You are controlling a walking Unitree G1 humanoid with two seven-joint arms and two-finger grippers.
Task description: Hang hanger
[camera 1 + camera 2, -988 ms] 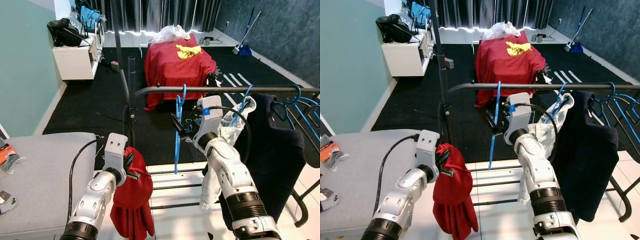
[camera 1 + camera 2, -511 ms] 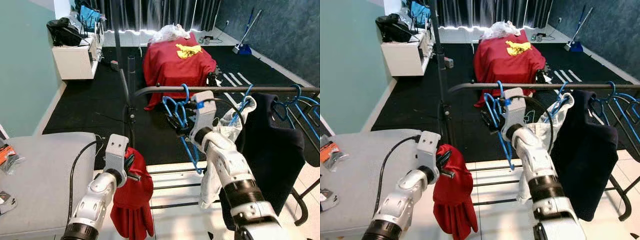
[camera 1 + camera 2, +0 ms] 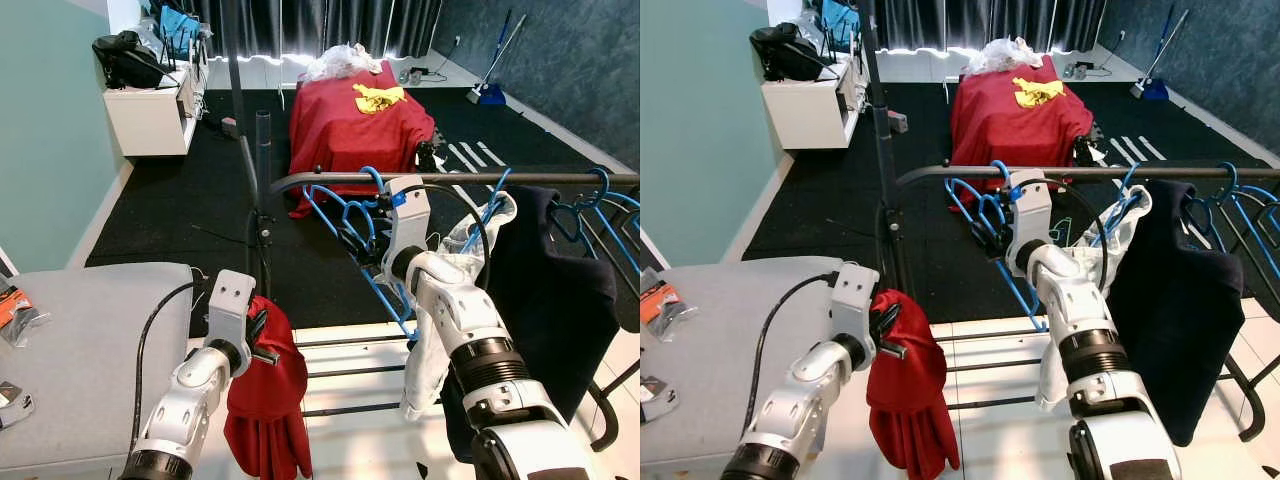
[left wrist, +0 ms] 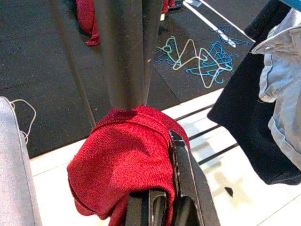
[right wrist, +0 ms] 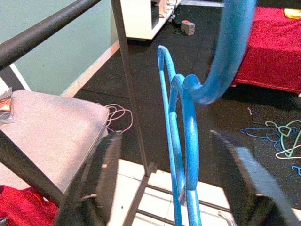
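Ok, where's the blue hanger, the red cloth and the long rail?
blue hanger (image 3: 352, 212), left eye view, on its curved neck under the rail.
red cloth (image 3: 268, 385), left eye view, middle of the hanging fabric.
rail (image 3: 1110, 172), right eye view, on the bare bar.

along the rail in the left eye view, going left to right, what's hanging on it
blue hanger at the right tool → pale denim garment on its blue hanger → dark navy garment → empty blue hangers at the far end of the rail
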